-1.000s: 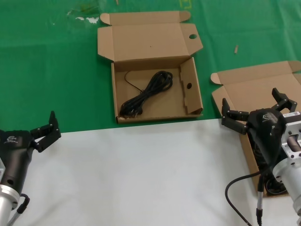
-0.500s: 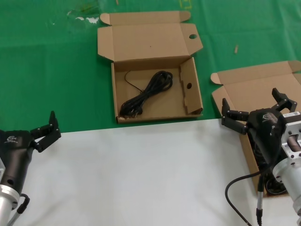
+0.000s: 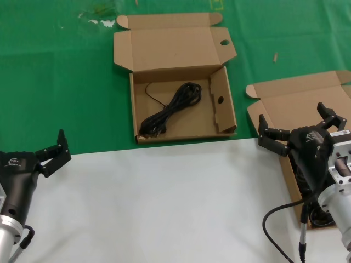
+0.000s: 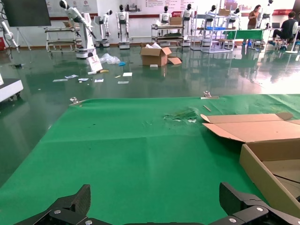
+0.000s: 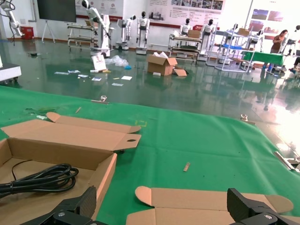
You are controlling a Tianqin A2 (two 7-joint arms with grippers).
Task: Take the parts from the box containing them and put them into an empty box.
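The box with the hole-punched lid tab [image 3: 224, 107] lies open on the green cloth, far middle. One black cable bundle [image 3: 173, 107] lies slanted inside it, also seen in the right wrist view [image 5: 42, 178]. The other brown box [image 3: 296, 101] lies open at the right, partly out of view. My right gripper [image 3: 292, 114] hovers open over it and hides most of its inside; a dark bundle [image 3: 318, 217] shows at its near end. My left gripper [image 3: 52, 148] is open and empty at the near left, over the cloth's edge [image 4: 154, 199].
A white sheet [image 3: 164, 203] covers the near half of the table; green cloth [image 3: 55, 82] covers the far half. Small scraps [image 3: 275, 56] lie on the cloth. The holed box's lid [image 5: 70, 136] lies flat behind it.
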